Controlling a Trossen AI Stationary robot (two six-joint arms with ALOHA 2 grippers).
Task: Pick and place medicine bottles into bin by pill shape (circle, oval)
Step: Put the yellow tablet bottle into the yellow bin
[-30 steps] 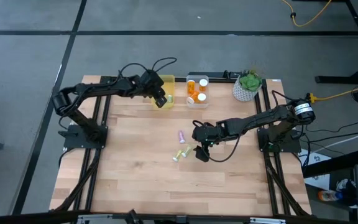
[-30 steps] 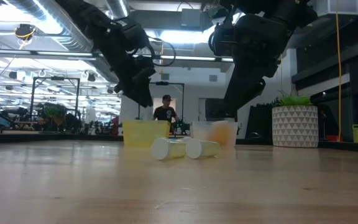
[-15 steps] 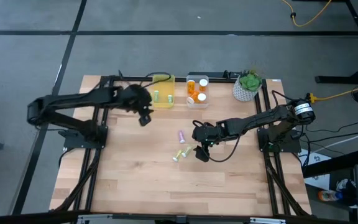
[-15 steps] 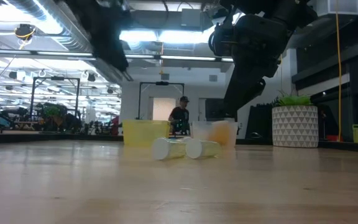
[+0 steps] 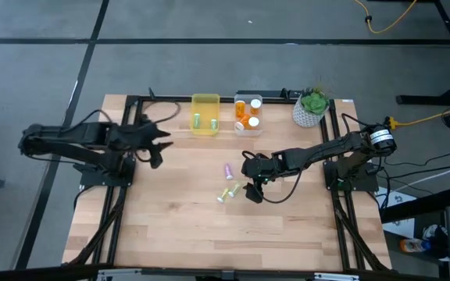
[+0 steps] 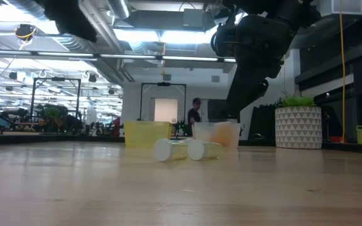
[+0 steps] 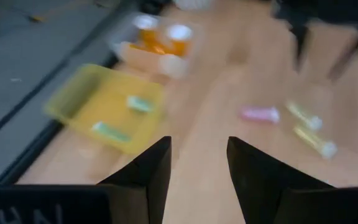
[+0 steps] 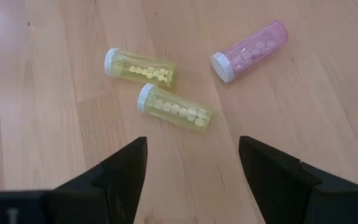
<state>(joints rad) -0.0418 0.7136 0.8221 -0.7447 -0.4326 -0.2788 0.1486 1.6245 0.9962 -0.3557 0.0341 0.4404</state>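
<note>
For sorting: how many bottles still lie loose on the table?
3: the purple bottle and two yellow-green bottles side by side near it. None seems hidden.

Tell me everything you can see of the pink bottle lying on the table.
The pink bottle is a slim, translucent cylinder with a white cap, lying on its side on the wooden table. Small pale pills show through its wall, strung along its length. It lies free: nothing grips it, and it sits apart from the two yellow-green bottles nearby. In the high view it lies just left of the right gripper, which hangs open above the table.
</note>
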